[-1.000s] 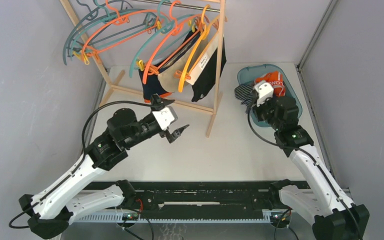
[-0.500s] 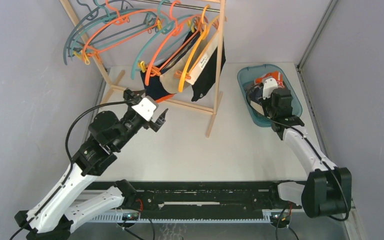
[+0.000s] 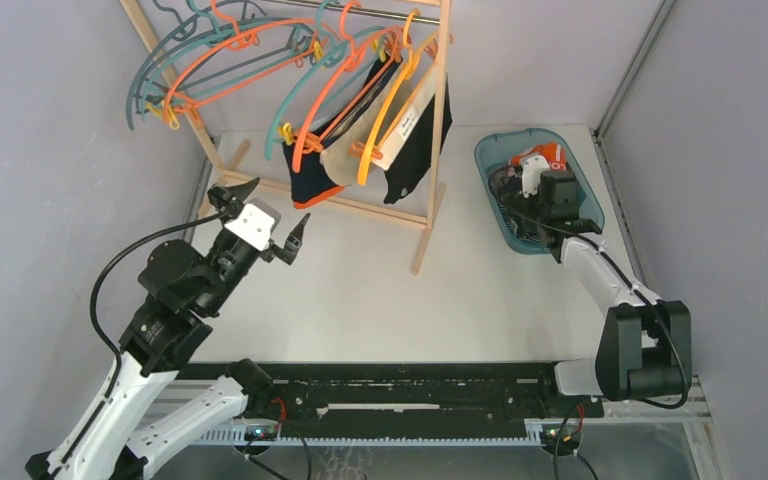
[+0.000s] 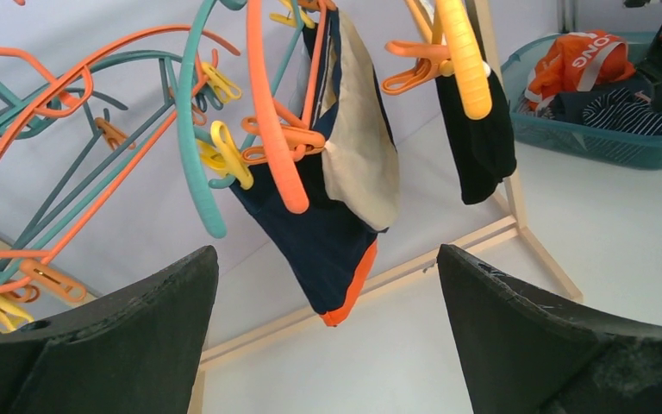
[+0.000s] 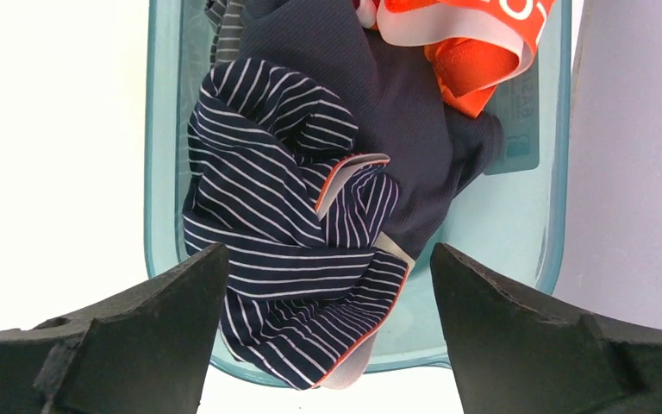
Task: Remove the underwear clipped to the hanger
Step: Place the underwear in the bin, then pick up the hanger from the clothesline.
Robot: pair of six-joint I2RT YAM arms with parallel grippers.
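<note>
The left gripper is wide open and empty. It is raised off the table and apart from every garment. In the left wrist view, the navy brief with orange trim hangs at 12 o'clock, centred between the two fingers. Clips hold it to the orange hanger. The beige brief touches its right side, and the black brief hangs further toward 2 o'clock under the yellow hanger.

In the top view, the wooden rack has its base rail just beyond the left gripper and its near post at 3 o'clock. The side wall is close at 9 o'clock, and bare table lies from 4 to 6 o'clock.

The right gripper is also wide open and empty, above the teal basket. The striped brief lies in the basket directly below, between the fingers. A plain navy brief lies at 1 o'clock and an orange brief beyond it. The right wall runs along the basket's 3 o'clock rim.
</note>
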